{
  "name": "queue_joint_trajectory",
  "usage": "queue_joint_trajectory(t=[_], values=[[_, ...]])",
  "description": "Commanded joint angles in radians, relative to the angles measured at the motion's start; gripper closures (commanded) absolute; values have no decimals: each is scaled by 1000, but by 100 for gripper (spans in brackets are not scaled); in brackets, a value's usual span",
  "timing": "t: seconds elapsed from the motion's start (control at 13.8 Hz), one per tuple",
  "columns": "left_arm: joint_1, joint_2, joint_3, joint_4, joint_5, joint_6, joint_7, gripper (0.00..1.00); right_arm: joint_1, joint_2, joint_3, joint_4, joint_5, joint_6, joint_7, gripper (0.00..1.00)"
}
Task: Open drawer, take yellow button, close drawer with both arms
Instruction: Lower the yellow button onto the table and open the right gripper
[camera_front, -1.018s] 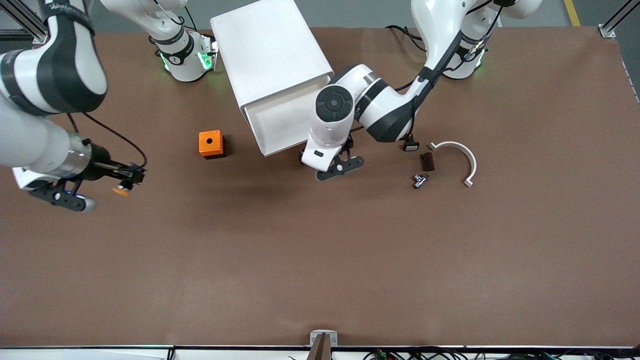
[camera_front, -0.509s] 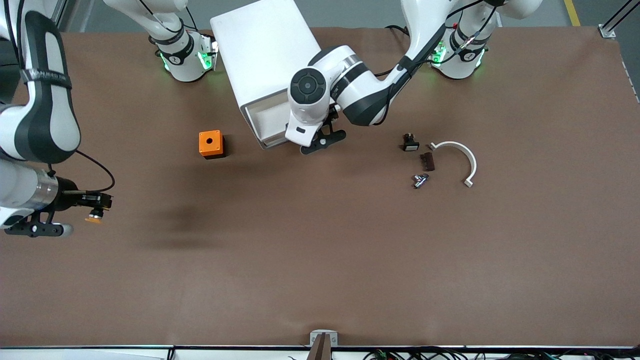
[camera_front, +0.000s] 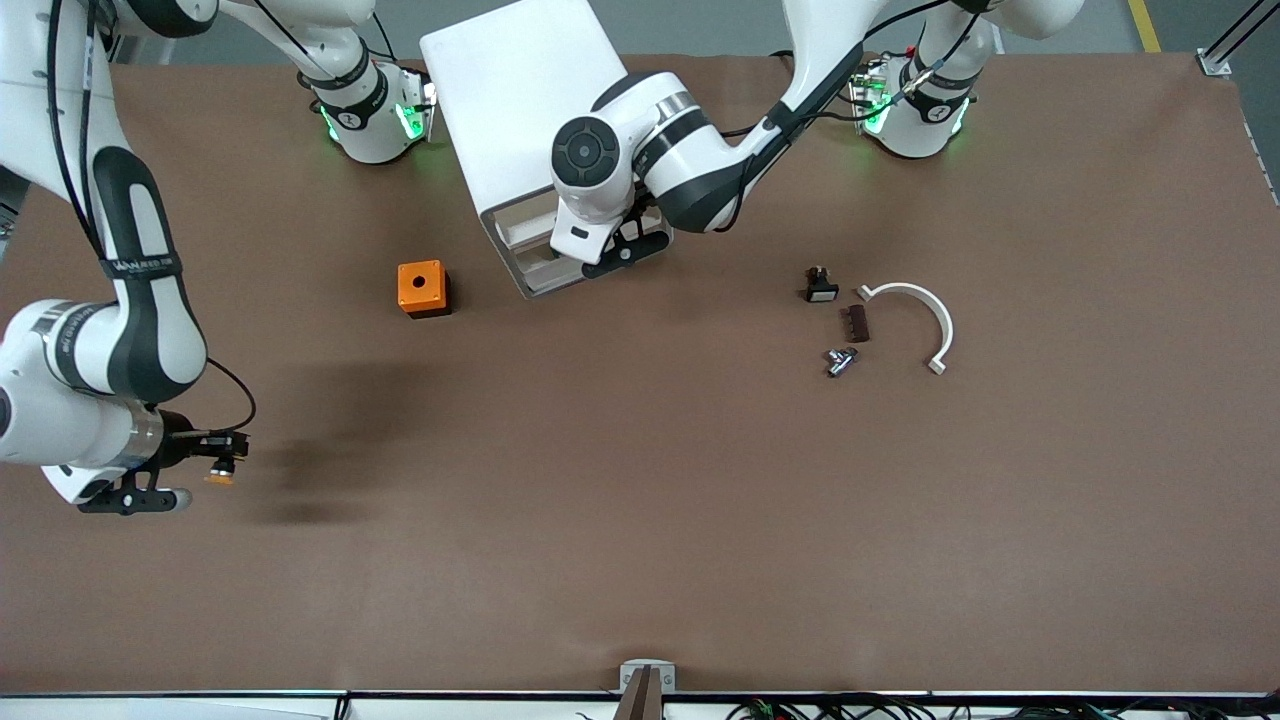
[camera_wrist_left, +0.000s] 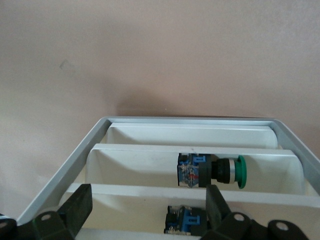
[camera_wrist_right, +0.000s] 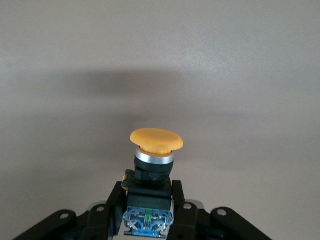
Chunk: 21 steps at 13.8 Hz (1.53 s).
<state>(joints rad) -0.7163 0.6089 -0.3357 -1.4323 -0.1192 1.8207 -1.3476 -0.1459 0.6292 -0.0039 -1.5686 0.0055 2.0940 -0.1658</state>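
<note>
Orange-capped button (camera_wrist_right: 155, 165): clamped in right gripper (camera_front: 222, 466), clear of cabinet.
Drawer (camera_front: 530, 262): still open; left gripper (camera_front: 625, 247), spread wide, at its front.
Left: finish closing.

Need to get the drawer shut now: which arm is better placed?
Left. Its open gripper is at the drawer front, while the right gripper holds the button over bare table.

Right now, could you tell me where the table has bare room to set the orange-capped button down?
The brown table is bare under the right pincer, shut on the button, and nearer the front camera than the orange box. Crowded: by the cabinet and around the curved white bracket.
</note>
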Motion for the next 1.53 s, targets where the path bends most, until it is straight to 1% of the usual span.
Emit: queue_joint_trajectory(t=[0.0, 0.36, 0.51, 0.58, 0.73, 0.8, 0.95, 1.09, 1.16, 1.24, 1.45], values=[[-17, 11, -5, 1, -27, -14, -18, 0, -23, 46, 22, 21, -13, 35, -18, 99], [-34, 20, -5, 0, -27, -15, -24, 0, -23, 104, 22, 21, -6, 86, -18, 98], [-45, 19, -8, 0, -27, -14, -22, 0, -21, 112, 24, 21, -4, 97, -15, 95], [-45, 19, -9, -2, -27, -15, -18, 0, -20, 113, 22, 21, -4, 95, -11, 89], [-55, 20, -9, -7, -25, -15, -7, 0, -17, 115, 24, 21, -4, 95, -7, 67], [-61, 20, -8, -7, -23, -15, -4, 0, -17, 115, 24, 22, -4, 95, -11, 59], [-49, 19, -8, -5, -16, -17, 5, 0, -17, 113, 24, 24, -4, 92, -12, 33], [-16, 8, 4, -1, -8, -21, 28, 0, -18, 107, 24, 24, -4, 89, -14, 2], [27, 3, 4, 4, 4, -21, 45, 0, -18, 103, 25, 22, -4, 84, -15, 0], [72, -3, 3, 9, 31, -21, 56, 0, -20, 95, 25, 21, -4, 83, -27, 0], [200, -50, 3, 9, 148, -21, 62, 0, -20, 22, 25, 18, -4, 43, -92, 0]])
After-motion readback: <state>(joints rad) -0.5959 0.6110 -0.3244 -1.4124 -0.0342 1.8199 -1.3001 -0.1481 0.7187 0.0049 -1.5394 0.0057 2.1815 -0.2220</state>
